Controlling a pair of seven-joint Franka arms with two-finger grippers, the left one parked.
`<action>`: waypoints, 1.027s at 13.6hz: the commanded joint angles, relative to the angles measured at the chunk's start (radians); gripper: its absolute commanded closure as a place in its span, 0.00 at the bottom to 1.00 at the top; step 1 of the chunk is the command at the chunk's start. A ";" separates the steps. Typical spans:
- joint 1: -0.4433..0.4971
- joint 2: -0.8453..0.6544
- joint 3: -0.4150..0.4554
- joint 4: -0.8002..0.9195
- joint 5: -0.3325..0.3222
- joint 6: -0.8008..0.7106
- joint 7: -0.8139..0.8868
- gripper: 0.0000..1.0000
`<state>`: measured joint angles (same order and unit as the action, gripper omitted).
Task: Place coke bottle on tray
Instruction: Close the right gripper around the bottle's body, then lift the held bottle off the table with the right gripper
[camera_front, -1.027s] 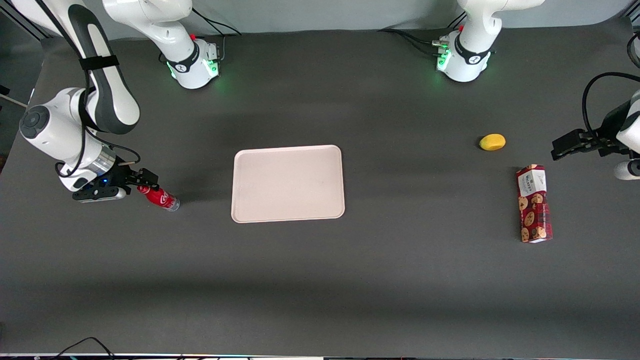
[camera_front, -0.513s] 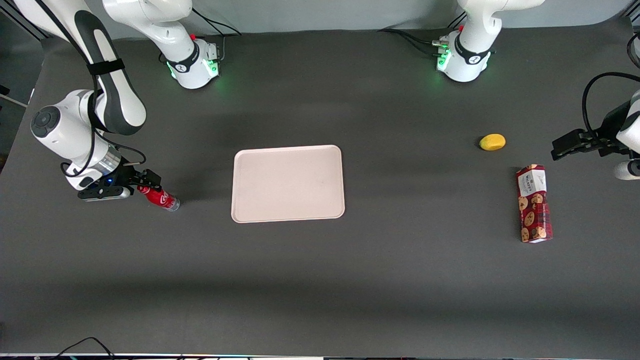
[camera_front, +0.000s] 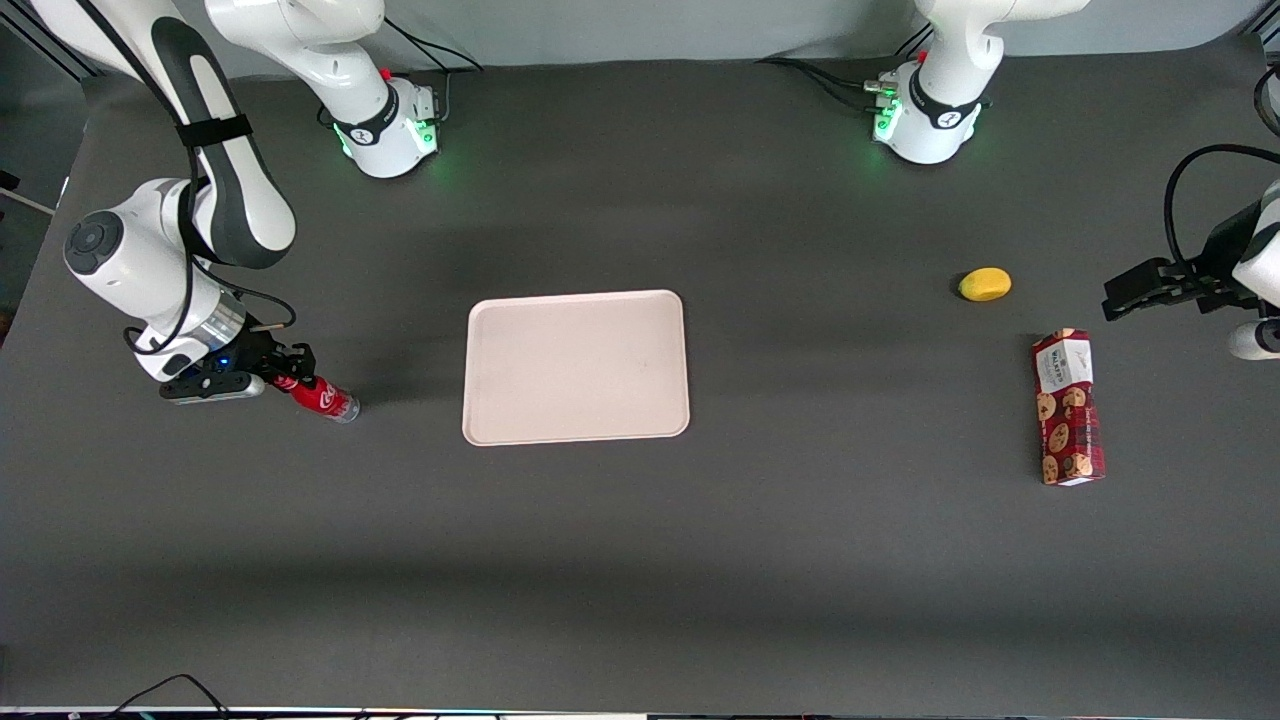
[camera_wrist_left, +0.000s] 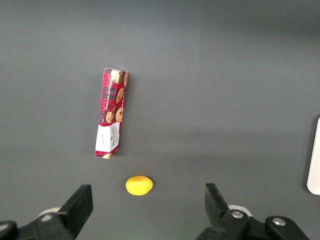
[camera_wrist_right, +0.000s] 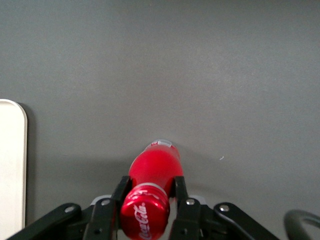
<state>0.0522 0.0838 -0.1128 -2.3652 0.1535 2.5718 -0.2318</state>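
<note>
The coke bottle (camera_front: 324, 398) is small and red and stands upright on the dark table, toward the working arm's end. My gripper (camera_front: 289, 378) sits at the bottle's cap end. In the right wrist view the gripper (camera_wrist_right: 150, 183) is shut on the coke bottle (camera_wrist_right: 155, 167), one black finger against each side of its neck, the red cap nearest the camera. The tray is pale pinkish-beige, lies flat mid-table with nothing on it, and its rim edge (camera_wrist_right: 11, 165) shows beside the bottle.
A red cookie box (camera_front: 1068, 408) and a small yellow fruit (camera_front: 985, 284) lie toward the parked arm's end of the table; the left wrist view shows the box (camera_wrist_left: 111, 120) and fruit (camera_wrist_left: 139, 185) too. Two arm bases (camera_front: 388, 125) stand along the table's back edge.
The gripper has shifted slightly toward the bottle and its fingers have closed in on the bottle's neck. The bottle and tray stay where they were.
</note>
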 joint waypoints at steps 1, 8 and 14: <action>0.006 -0.012 -0.002 0.014 0.031 -0.018 -0.032 1.00; 0.006 -0.041 -0.001 0.325 -0.060 -0.482 -0.026 1.00; 0.020 -0.073 0.053 0.700 -0.149 -1.019 0.040 1.00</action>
<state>0.0576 -0.0009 -0.0796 -1.8020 0.0486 1.7025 -0.2329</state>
